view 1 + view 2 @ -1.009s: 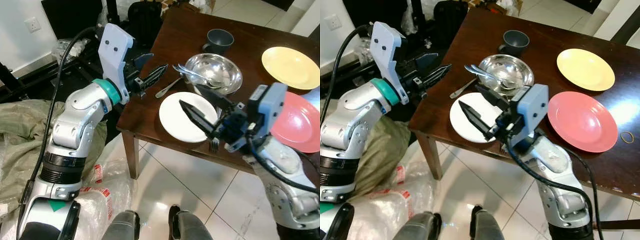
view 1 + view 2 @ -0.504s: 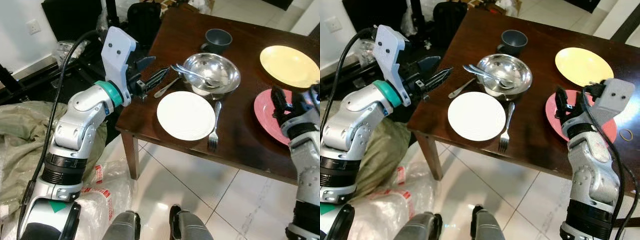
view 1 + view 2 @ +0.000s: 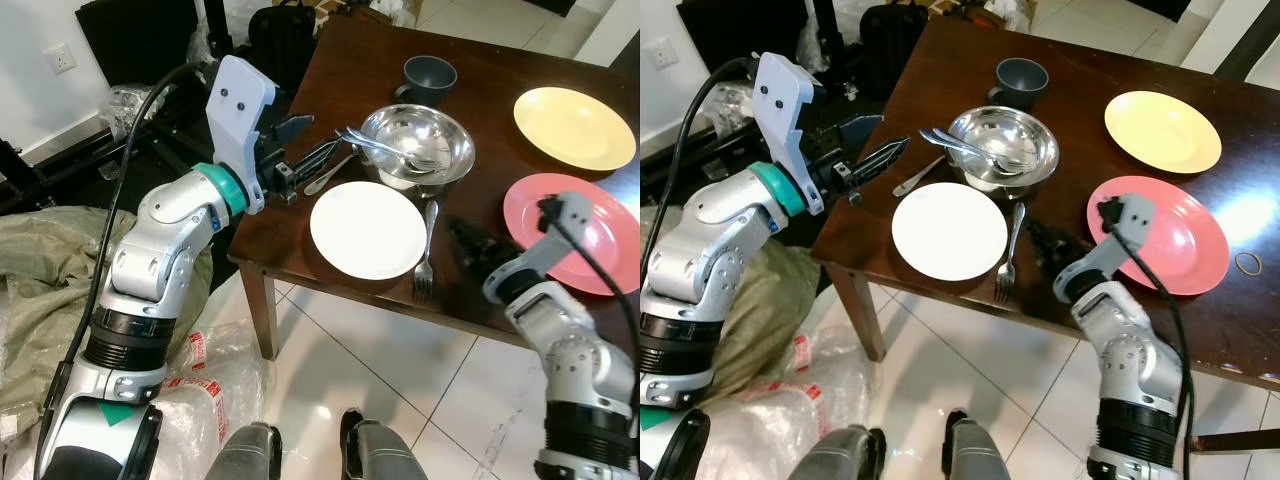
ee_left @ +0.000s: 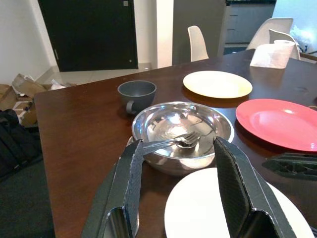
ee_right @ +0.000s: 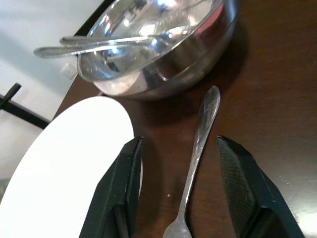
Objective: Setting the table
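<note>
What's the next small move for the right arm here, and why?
Probably ease the right end effector forward and down over the fork: its fingers are open with the fork's handle lying between them, flat on the table beside the white plate.

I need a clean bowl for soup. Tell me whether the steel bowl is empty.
Not empty: the steel bowl holds cutlery, a fork and a second utensil, handles sticking out over its rim. No food visible inside.

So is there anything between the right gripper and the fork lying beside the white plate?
Nothing visible does. The right gripper is open with its fingers on either side of the fork, over bare table. The white plate lies beside it, not in the way.
</note>
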{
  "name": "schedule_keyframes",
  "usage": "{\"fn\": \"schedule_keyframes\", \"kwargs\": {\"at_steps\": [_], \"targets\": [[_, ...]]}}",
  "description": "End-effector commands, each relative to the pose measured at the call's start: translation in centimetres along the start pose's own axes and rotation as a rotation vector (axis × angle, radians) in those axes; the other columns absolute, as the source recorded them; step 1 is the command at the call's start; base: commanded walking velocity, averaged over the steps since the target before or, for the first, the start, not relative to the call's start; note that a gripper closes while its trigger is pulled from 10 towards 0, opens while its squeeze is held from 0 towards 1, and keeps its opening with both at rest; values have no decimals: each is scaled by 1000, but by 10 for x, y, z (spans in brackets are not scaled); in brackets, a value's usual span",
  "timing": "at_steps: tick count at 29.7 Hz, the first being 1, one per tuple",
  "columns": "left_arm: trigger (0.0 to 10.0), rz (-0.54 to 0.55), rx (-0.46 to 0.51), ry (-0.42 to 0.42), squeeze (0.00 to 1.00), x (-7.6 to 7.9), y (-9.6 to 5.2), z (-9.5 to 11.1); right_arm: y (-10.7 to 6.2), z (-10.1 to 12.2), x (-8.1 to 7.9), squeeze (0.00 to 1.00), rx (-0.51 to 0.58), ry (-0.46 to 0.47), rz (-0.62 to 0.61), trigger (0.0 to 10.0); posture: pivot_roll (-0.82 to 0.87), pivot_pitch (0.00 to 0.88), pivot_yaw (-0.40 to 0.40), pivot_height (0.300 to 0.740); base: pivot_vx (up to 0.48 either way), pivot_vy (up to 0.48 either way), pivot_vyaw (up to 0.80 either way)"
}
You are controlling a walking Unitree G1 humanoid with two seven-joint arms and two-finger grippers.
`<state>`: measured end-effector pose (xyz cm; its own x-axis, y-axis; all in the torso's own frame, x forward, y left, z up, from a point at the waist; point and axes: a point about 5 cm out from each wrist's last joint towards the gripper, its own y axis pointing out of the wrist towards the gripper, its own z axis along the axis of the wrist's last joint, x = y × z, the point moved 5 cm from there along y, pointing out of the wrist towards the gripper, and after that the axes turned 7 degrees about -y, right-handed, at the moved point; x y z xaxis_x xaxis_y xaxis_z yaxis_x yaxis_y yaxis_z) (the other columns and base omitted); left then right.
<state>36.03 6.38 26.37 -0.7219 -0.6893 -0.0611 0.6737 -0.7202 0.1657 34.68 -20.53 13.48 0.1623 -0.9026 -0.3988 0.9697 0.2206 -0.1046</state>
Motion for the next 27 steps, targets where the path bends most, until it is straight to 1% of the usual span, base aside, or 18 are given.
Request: {"fn": "schedule_keyframes", "kwargs": {"at_steps": [1,2,4,6,7,8,9,10,11,12,14,18,19,21,22,27], "targets": [[10000,-5,-15,4,0,3,-2,-4,-1,-5,1,0,-21,9,15,10000,101,113,37,740,0,0,0],[10000,-5,-15,4,0,3,-2,-4,-1,-5,1,0,-21,9,15,10000,101,113,37,740,0,0,0],[10000,-3,-16,2,0,3,-2,-5,1,-8,-9,0,-42,-14,82,10000,103,115,34,740,0,0,0],[10000,-3,-16,2,0,3,-2,-5,4,-13,-15,0,-70,-65,119,10000,106,117,33,740,0,0,0],[10000,-3,-16,2,0,3,-2,-5,4,-13,-15,0,-70,-65,119,10000,106,117,33,740,0,0,0],[10000,-2,-16,1,0,3,-2,-5,5,-16,-17,0,-83,-89,137,10000,106,117,33,740,0,0,0],[10000,-2,-17,1,0,3,-2,-5,7,-23,-19,0,-114,-119,146,10000,106,116,32,740,0,0,0],[10000,-2,-17,1,0,3,-2,-5,7,-23,-19,0,-114,-119,146,10000,106,116,32,740,0,0,0],[10000,-1,-17,0,0,3,-2,-5,8,-28,-19,0,-135,-136,155,10000,106,116,32,740,0,0,0],[10000,0,-16,0,0,3,-2,-5,9,-38,-20,0,-177,-170,168,10000,106,116,28,740,0,0,0],[10000,1,-14,-1,0,4,-1,-5,12,-52,-15,0,-232,-178,151,10000,108,118,26,740,0,0,0],[10000,3,-13,-3,0,4,-2,-5,15,-57,-14,0,-250,-175,147,10000,108,121,23,740,0,0,0],[10000,4,-13,-3,0,4,-2,-5,17,-58,-13,0,-250,-171,141,8471,108,121,22,740,0,0,0],[10000,4,-13,-3,0,4,-2,-5,17,-58,-13,0,-250,-171,141,8471,108,121,22,740,0,0,0],[10000,5,-13,-4,0,4,-2,-5,19,-58,-10,0,-249,-161,131,0,109,121,20,740,0,0,0],[10000,6,-13,-4,0,4,-2,-5,21,-57,-9,0,-242,-150,122,0,112,121,17,740,0,0,0]]}}
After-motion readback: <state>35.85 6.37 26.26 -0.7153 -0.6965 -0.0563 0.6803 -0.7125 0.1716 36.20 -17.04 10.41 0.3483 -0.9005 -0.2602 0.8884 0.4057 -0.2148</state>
